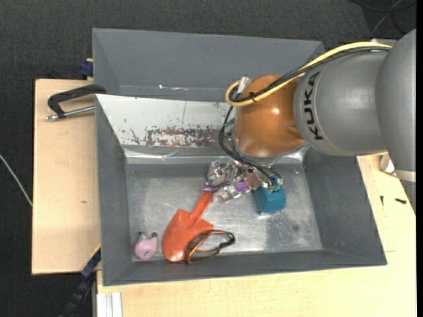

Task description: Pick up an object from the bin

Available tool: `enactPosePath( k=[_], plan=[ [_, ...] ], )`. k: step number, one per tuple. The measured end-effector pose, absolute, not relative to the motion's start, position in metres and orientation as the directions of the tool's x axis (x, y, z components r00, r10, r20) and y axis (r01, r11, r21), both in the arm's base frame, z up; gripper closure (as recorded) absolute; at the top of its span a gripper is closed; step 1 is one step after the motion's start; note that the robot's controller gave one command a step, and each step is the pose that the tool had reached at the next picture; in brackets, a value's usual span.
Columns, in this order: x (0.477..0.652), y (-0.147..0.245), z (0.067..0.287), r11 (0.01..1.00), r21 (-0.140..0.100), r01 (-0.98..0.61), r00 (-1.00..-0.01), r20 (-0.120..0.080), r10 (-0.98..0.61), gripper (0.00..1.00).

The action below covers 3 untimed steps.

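My gripper [229, 176] hangs low in the middle of the bin, just below the arm's orange cover. Its metal parts sit right above the purple handle end [236, 189] of an orange toy shovel [185, 224], which lies slanted toward the bin's front left. Whether it touches the handle I cannot tell. A blue block [270, 199] rests just to the right of the gripper, close to it. A brown and black carabiner ring [210, 244] lies against the shovel's blade near the front wall.
A small pink piece [146, 246] sits in the front left corner. The arm and its orange cover reach in from the right and hide the bin's back right part. Bare floor shows left of the shovel and right of the blue block.
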<state>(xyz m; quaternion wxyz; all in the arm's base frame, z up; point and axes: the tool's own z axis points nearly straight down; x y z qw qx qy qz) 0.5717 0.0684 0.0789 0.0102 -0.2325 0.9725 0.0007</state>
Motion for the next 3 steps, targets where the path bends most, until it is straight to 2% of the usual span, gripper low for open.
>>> enactPosePath(
  k=[1, 2, 3],
  plan=[
    [0.563, 0.050, 0.155, 0.890, 0.000, -0.457, -0.890, -0.006, -0.456, 1.00],
    [0.563, 0.051, 0.155, 0.890, 0.000, -0.457, -0.890, -0.006, -0.457, 1.00],
    [0.558, 0.042, 0.228, 0.894, 0.000, -0.448, -0.894, -0.006, -0.448, 1.00]
  ],
)
